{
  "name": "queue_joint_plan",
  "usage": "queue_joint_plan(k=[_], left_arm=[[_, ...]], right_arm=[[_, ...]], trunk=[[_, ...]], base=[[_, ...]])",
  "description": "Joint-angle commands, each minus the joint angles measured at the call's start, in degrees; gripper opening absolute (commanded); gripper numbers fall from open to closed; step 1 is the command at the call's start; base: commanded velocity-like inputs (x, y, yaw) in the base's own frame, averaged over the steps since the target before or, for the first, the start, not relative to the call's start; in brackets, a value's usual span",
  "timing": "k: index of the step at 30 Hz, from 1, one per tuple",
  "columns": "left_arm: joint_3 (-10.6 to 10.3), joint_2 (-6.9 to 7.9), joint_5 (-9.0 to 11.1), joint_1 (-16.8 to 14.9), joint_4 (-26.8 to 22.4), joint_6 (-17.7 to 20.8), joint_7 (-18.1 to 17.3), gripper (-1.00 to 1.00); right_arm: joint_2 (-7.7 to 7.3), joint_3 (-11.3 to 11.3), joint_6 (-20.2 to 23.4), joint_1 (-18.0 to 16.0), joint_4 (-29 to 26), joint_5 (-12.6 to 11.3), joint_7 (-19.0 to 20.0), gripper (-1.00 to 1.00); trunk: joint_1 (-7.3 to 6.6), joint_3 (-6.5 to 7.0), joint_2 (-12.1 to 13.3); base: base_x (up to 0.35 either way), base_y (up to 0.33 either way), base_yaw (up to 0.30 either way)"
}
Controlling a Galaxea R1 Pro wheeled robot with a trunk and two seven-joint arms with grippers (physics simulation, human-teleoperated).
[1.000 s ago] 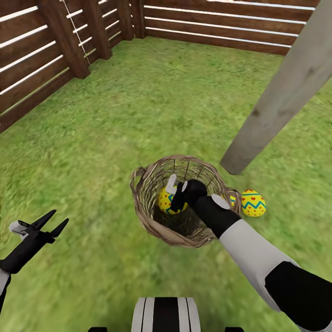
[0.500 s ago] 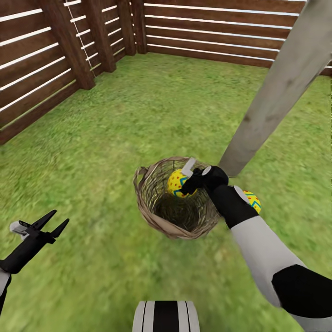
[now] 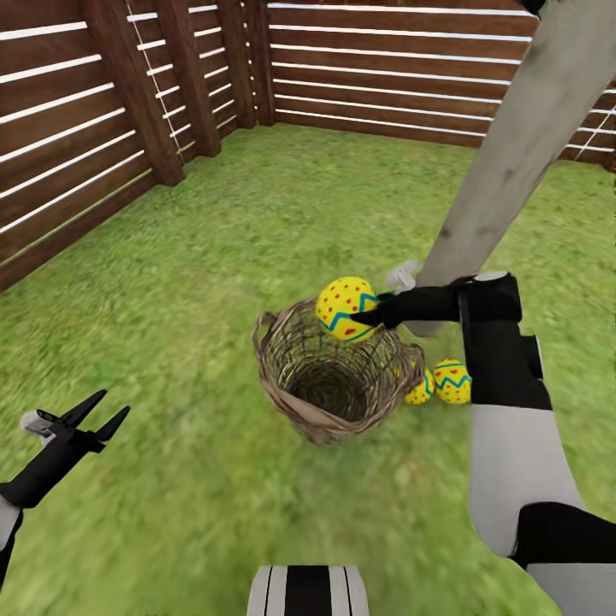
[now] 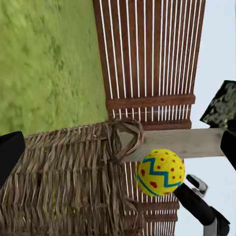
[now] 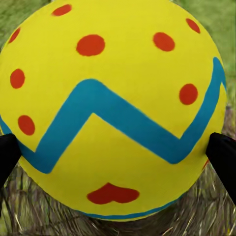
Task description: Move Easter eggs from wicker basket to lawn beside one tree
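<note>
Head view: right tool gripping Easter egg.

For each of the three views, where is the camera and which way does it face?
Head view: on the head, facing forward and down at the lawn, wicker basket and tree; both arms show, left gripper open.
Left wrist view: on the left arm, facing the basket's side and the fence.
Right wrist view: on the right arm, close on the held egg, jaws at its sides.
Shared: the egg in the right gripper shows in all three.
</note>
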Motion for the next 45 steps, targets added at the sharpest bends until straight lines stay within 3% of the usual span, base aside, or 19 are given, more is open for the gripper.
queue_joint_plan(k=[1,3,5,6,8,10,15,19,24,28,30,32,34,35,36,39,42,44,45], left_arm=[[0.0,-0.02,0.1,0.0,0.0,0.5,-0.1,1.00],[0.0,-0.05,0.1,0.0,0.0,0.5,-0.1,1.00],[0.0,-0.11,0.1,0.0,0.1,0.5,-0.1,1.00],[0.0,-0.13,0.1,0.0,0.1,0.4,0.0,1.00],[0.0,-0.30,0.1,0.0,0.2,0.4,0.0,1.00],[0.0,-0.43,0.1,0.0,0.1,0.4,0.0,1.00],[0.0,-0.39,0.1,0.0,0.1,0.4,0.0,1.00],[0.0,-0.47,0.1,0.0,0.1,0.4,0.1,1.00],[-0.1,-0.48,0.1,0.0,0.0,0.4,0.1,1.00],[0.1,-0.54,0.2,0.0,0.3,0.0,-0.4,1.00],[0.1,-0.63,0.3,0.0,0.3,0.0,-0.5,1.00],[0.1,-0.69,0.3,0.0,0.3,-0.1,-0.5,1.00],[0.0,-0.92,0.4,0.0,0.1,-0.1,-0.6,1.00],[0.0,-0.99,0.4,0.0,-0.1,-0.1,-0.6,1.00],[0.0,-1.00,0.4,0.0,-0.3,-0.1,-0.6,1.00],[-0.2,-1.06,0.3,0.0,-2.3,-0.1,-0.9,1.00],[-6.6,-1.77,0.3,0.0,-4.4,-0.1,-0.9,1.00],[-8.5,-2.03,0.4,0.0,-7.2,-0.1,-0.9,1.00],[-8.9,-2.15,0.4,0.0,-8.4,-0.1,-0.9,1.00]], right_arm=[[0.13,-1.4,1.3,0.0,-0.1,0.5,4.3,-1.00],[0.08,-2.7,2.1,0.0,-0.1,0.5,6.8,-1.00],[0.14,-7.5,4.3,0.0,-0.2,-0.4,7.5,-1.00],[0.13,-9.3,5.0,0.0,-0.2,-1.8,7.6,-1.00],[-0.23,-11.3,5.8,0.2,-0.2,-7.3,7.7,-1.00],[-0.39,-14.1,8.2,0.9,-0.2,-9.6,7.7,-1.00],[-1.26,-19.7,9.5,1.3,-0.2,-10.4,8.1,-1.00],[-2.90,-26.0,9.8,2.3,-0.1,-11.2,11.9,-1.00],[-4.87,-27.4,9.8,4.7,-0.1,-11.8,12.2,-1.00],[-9.10,-29.1,9.9,5.3,0.1,-12.1,12.3,-1.00],[-10.70,-35.2,9.9,5.6,0.1,-12.1,12.3,-1.00],[-13.85,-37.4,9.9,5.7,0.3,-12.1,12.3,-1.00],[-15.95,-43.0,9.7,5.9,0.6,-11.4,12.1,-1.00],[-16.78,-44.6,9.5,6.4,0.7,-10.8,11.6,-1.00],[-17.50,-45.1,9.4,7.3,1.1,-9.8,10.8,-1.00],[-18.17,-45.5,6.2,10.0,2.2,-2.5,2.9,-1.00],[-17.96,-45.4,0.3,10.2,6.9,1.4,-11.7,-1.00],[-17.89,-44.7,-5.3,10.2,13.8,2.1,-22.3,-1.00],[-17.88,-42.9,-9.2,10.3,18.7,2.6,-29.3,-1.00]], trunk=[[-0.03,0.19,0.0],[-0.08,0.63,0.0],[-0.14,1.08,0.1],[-0.16,1.30,0.1],[-0.21,1.74,0.1],[-0.27,2.18,0.1],[-0.39,3.29,0.2],[-0.50,4.18,0.2],[-0.63,5.28,0.3],[-0.65,5.51,0.3],[-0.65,5.51,0.3],[-0.65,5.51,0.3],[-0.65,5.51,0.3],[-0.65,5.51,0.3],[-0.65,5.51,0.3],[-0.65,5.51,0.3],[-0.65,5.51,0.3],[-0.65,5.51,0.3],[-0.65,5.51,0.3]], base=[[-0.190,0.000,0.000],[-0.286,0.000,0.000],[-0.252,0.000,0.000],[-0.083,0.000,0.000],[-0.030,0.000,0.000],[-0.006,0.000,0.000],[-0.133,0.000,0.000],[-0.332,0.000,0.000],[-0.340,0.000,0.000],[-0.095,0.000,0.000],[-0.005,0.000,0.000],[-0.001,0.000,0.000],[0.000,0.000,0.000],[0.000,0.000,0.000],[0.000,0.000,0.000],[0.000,0.000,0.000],[0.000,-0.002,0.000],[0.000,-0.149,0.000],[0.029,-0.258,0.000]])
